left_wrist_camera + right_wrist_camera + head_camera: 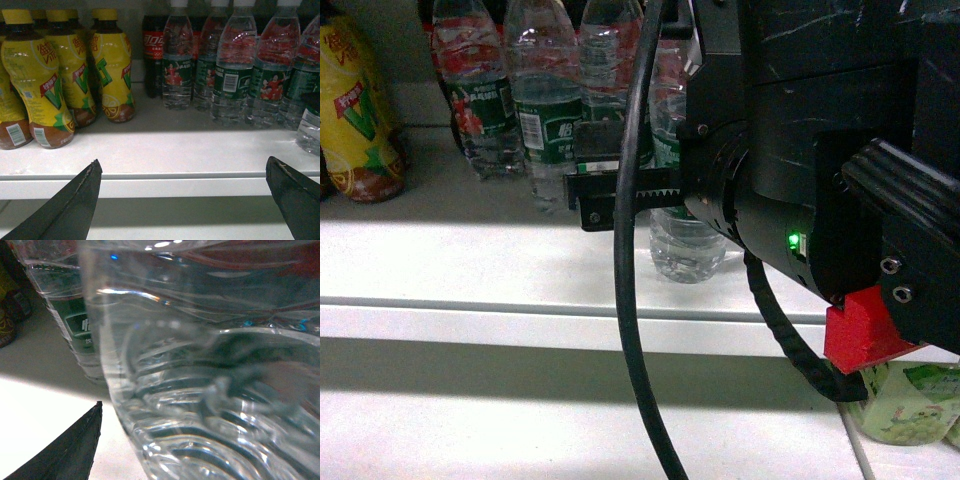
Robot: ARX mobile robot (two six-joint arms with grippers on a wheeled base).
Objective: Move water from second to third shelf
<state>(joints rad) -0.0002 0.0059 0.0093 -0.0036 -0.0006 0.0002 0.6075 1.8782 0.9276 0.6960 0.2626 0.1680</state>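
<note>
One water bottle [685, 245], clear and ribbed, stands forward of the row on the white shelf [470, 265]. It fills the right wrist view [210, 390] and shows at the right edge of the left wrist view [310, 132]. My right gripper [650, 195] is level with it and around it. Its left finger [75, 450] stands a little apart from the bottle's side, and the other finger is hidden behind the bottle. My left gripper [182, 170] is wide open and holds nothing, in front of the shelf's front edge.
More water bottles [230, 65] with green labels line the back of the shelf. Yellow juice bottles [50, 80] stand left, a cola bottle [152, 50] behind. A black cable [630, 300] hangs across the head view. A green-and-clear plastic package sits on the lower shelf at right.
</note>
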